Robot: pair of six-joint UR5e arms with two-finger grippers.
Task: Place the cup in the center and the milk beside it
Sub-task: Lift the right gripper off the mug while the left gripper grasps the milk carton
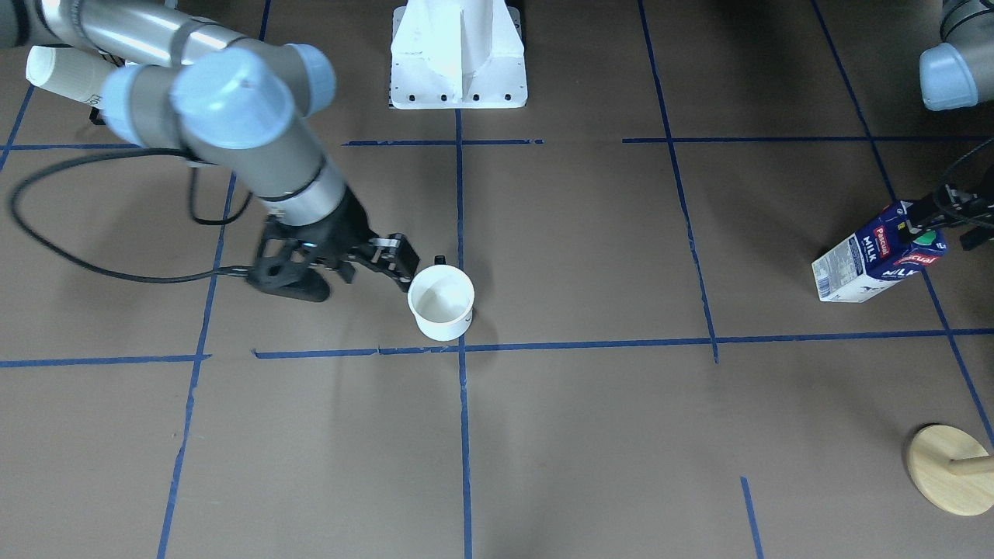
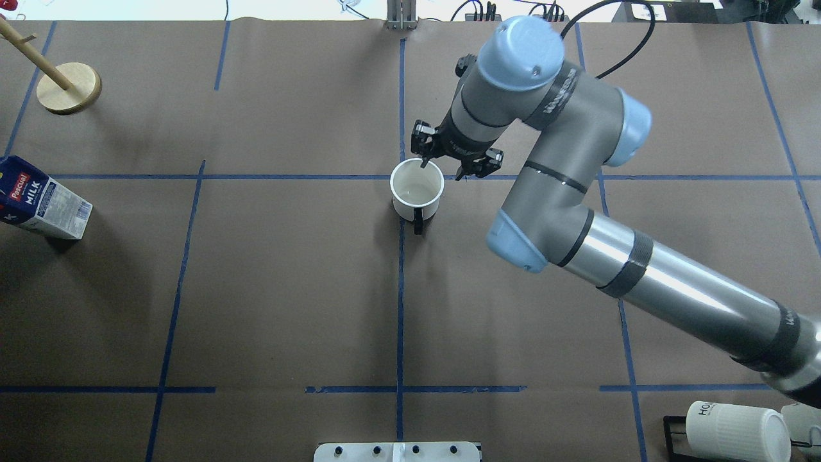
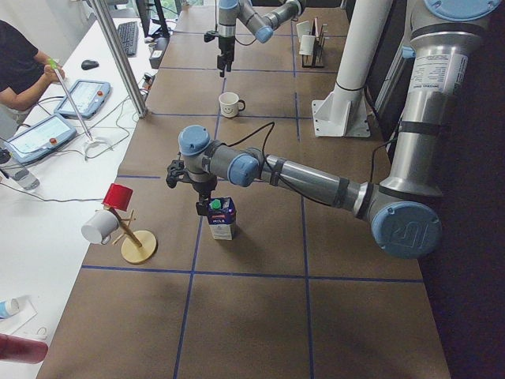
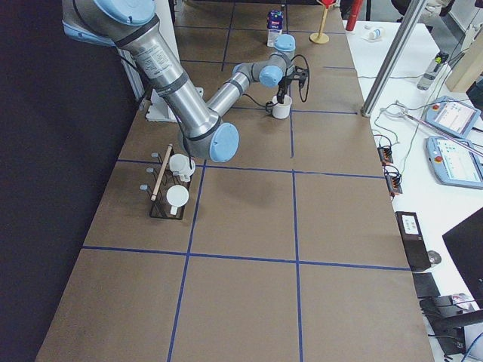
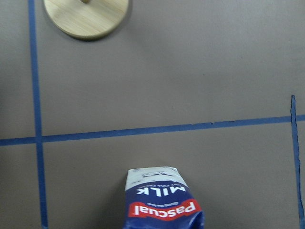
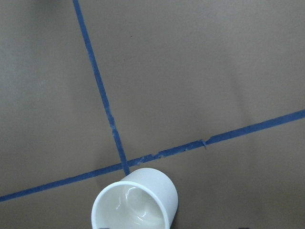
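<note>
The white cup stands upright on the center, just by the crossing of the blue tape lines, with its black handle towards the robot. It also shows in the front view and the right wrist view. My right gripper hangs over the cup's far rim. Its fingers look spread, one over the cup's mouth and one outside. The milk stands far off on my left side. My left gripper is at the carton's top, with the fingers apart on either side of it.
A wooden mug stand stands beyond the milk and carries a red cup and a white mug. A black rack with ribbed white mugs is at the near right. The white robot base is behind the cup. An operator stands at a side desk.
</note>
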